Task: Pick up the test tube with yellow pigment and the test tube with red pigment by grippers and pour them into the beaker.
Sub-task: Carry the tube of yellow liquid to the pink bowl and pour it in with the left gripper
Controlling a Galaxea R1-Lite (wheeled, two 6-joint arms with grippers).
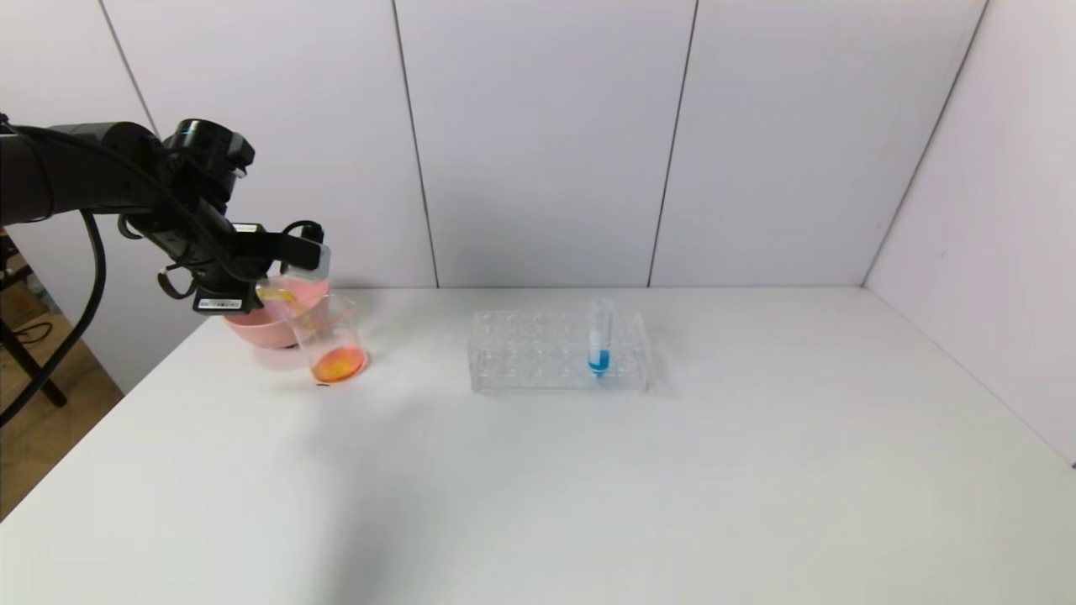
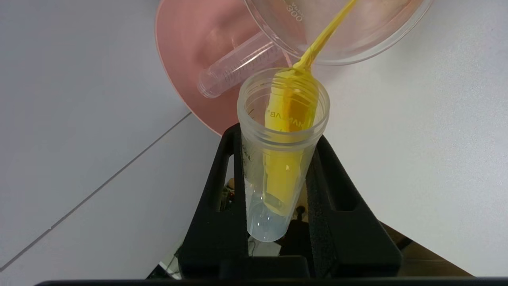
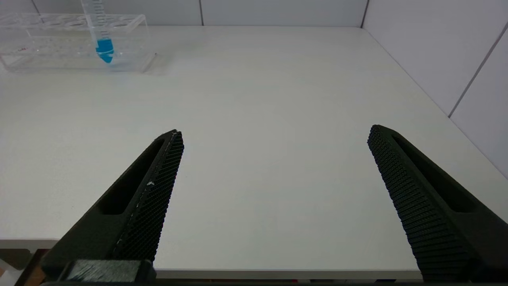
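Observation:
My left gripper (image 1: 271,281) (image 2: 278,134) is shut on the test tube with yellow pigment (image 1: 284,297) (image 2: 289,119) and holds it tipped, mouth down, over the beaker (image 1: 332,338) (image 2: 359,41). A thin yellow stream runs from the tube's mouth into the beaker. Orange liquid lies in the beaker's bottom. No tube with red liquid shows; an empty clear tube (image 2: 238,63) lies in the pink bowl (image 1: 262,329) (image 2: 184,47). My right gripper (image 3: 274,135) is open and empty, low over the table's front edge, out of the head view.
The pink bowl stands right behind the beaker at the table's far left. A clear tube rack (image 1: 538,351) (image 3: 47,43) stands mid-table and holds an upright tube with blue liquid (image 1: 599,340) (image 3: 104,43). White walls close the back and right.

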